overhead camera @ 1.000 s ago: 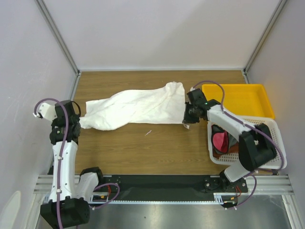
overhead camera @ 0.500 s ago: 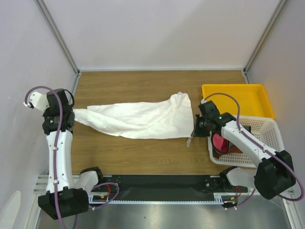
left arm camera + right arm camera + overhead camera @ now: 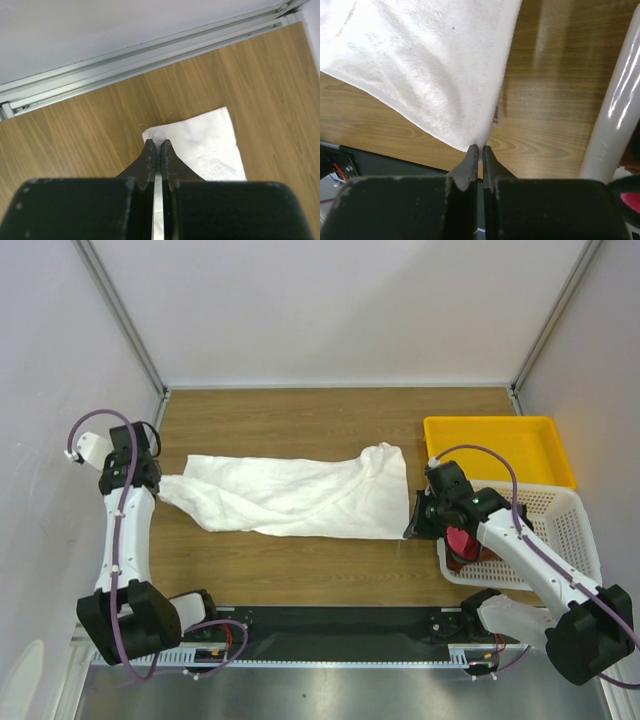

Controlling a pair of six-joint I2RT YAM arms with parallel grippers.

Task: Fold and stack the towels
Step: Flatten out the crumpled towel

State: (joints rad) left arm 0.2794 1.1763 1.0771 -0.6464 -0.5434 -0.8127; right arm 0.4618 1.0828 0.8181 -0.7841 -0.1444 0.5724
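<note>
Left gripper (image 3: 158, 145) and right gripper (image 3: 478, 150) each pinch 1 corner of the large white terry cloth towel (image 3: 290, 495).
From the left jaws it runs toward 3 o'clock over the brown wooden table (image 3: 300, 420), widening to the right jaws. At 4 o'clock, a small magenta-pink towel (image 3: 462, 538) sits in the white perforated plastic basket (image 3: 560, 498).

- The top camera hangs high behind both arm bases and looks steeply down, far enough back to take in the whole table (image 3: 300, 410) and the walls around it.
- The left wrist camera sits just behind the left gripper (image 3: 158, 143). It looks along the fingers at close range, toward a corner of the white towel (image 3: 205, 142) and the rail (image 3: 125, 65) at the table's edge.
- The right wrist camera looks past the right gripper (image 3: 478, 148), very close to the towel's other end.
- All three views share towel and tabletop.
</note>
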